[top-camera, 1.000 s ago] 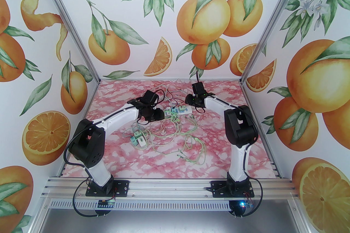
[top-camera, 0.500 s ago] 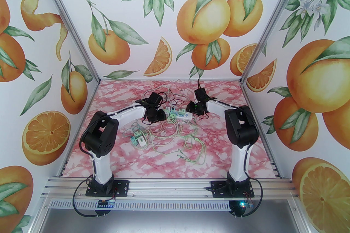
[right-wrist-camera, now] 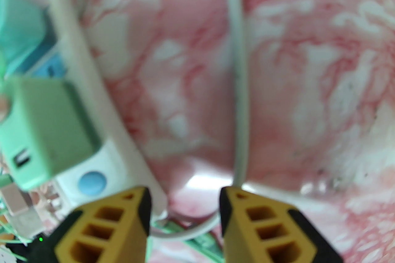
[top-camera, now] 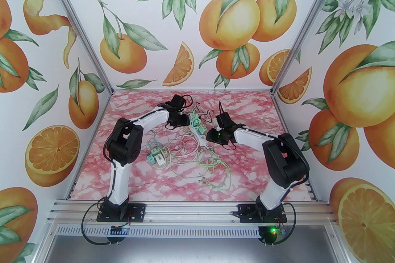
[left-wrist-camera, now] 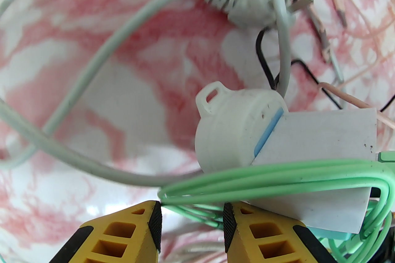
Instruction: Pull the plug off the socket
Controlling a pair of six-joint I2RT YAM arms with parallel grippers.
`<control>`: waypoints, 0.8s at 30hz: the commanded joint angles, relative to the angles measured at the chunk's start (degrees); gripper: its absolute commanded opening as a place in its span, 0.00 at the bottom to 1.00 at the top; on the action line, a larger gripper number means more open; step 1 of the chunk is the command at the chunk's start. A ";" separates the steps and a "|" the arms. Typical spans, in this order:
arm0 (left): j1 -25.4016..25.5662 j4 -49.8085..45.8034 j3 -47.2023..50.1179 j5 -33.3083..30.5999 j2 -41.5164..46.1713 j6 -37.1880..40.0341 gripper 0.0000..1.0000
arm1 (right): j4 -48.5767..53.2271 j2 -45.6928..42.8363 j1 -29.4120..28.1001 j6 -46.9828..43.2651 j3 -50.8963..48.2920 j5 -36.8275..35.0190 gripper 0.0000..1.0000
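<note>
Plug: the mint-green, box-shaped plastic charger plug is seated in the white plastic power strip, beside a round blue button.
Place: the strip is laid diagonally on the pink marbled tabletop, between the two grippers.
Handling: the plug is judged light, rigid and smooth-sided. The strip is light too and is likely to be lifted with it unless pinned.
Hold: the plug's flat opposite sides are best pinched, and the strip held at a bare end.
Cables: soft green cable loops are draped across the strip and may be snagged.
Left gripper: the fingers are parted and nothing is clamped.
Right gripper: the fingers are parted and empty.
Right wrist view: the plug's USB slot is made out, a detail too small from above.
Left wrist view: the strip's rounded end with its hanging eyelet is shown.
Top view: loose green-and-white adapters are seen nearer the bases.
</note>
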State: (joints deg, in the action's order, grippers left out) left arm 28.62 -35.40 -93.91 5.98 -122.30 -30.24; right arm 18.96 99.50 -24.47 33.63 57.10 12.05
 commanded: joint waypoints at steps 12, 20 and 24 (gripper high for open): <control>-3.62 2.09 12.74 -2.42 11.71 3.95 0.46 | -4.06 -11.42 -0.70 -11.38 -0.91 -3.88 0.60; -3.57 1.97 15.67 -0.79 17.08 2.15 0.50 | -9.73 -8.67 -1.19 -25.53 -0.67 -1.17 0.57; -3.70 0.62 15.81 -1.19 20.93 2.17 0.53 | -5.51 -3.53 -2.24 -30.90 4.53 -0.07 0.55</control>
State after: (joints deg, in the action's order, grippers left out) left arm 24.93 -34.48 -78.78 4.47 -106.00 -27.79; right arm 11.97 92.92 -25.76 9.43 58.24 10.00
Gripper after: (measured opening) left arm 0.522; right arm 0.555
